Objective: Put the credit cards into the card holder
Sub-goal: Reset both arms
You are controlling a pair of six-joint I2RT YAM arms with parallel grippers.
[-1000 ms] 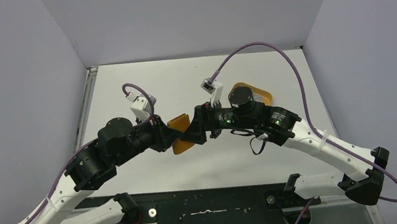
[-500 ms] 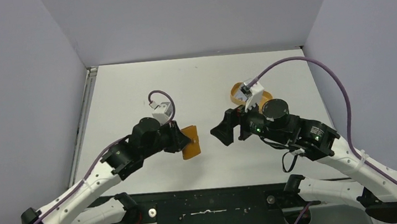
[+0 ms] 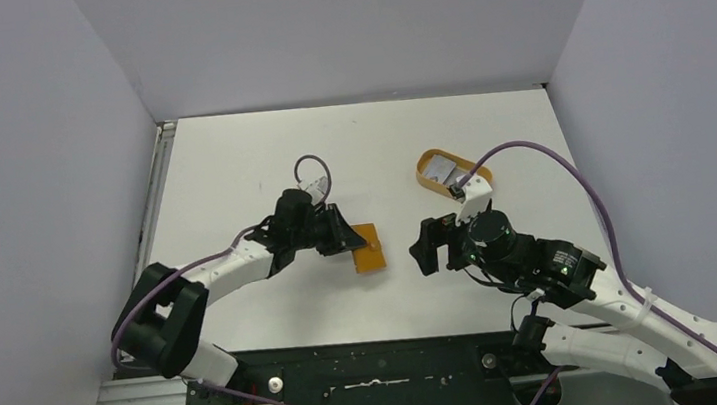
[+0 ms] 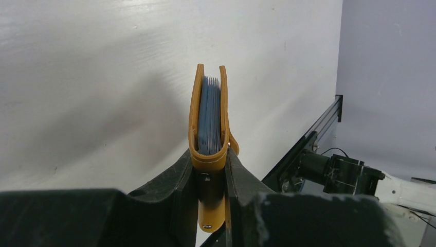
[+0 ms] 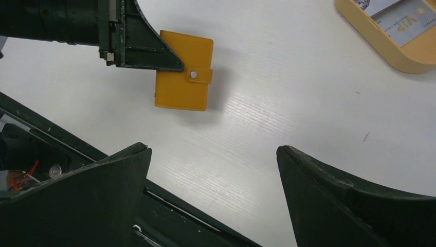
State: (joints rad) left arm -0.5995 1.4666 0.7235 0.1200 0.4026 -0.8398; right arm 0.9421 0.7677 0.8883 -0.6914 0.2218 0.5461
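**Left gripper [image 4: 211,172] clamps folded card holder [image 5: 183,85]; right gripper [image 5: 213,154] spread wide**

The left gripper is pinched narrowly on the closed end of the orange card holder. Its snap tab is fastened, and grey-blue slots show edge-on between the covers. It is mid-desk [image 3: 230,166]; contact with the surface is unclear. The right gripper, nearby, grips nothing. Credit cards [image 5: 406,23] lie in the orange tray [image 3: 427,170]

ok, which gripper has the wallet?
The left gripper: its jaws are shut on one edge of the folded wallet. The right gripper is wide open, holds nothing and sits apart from the wallet.
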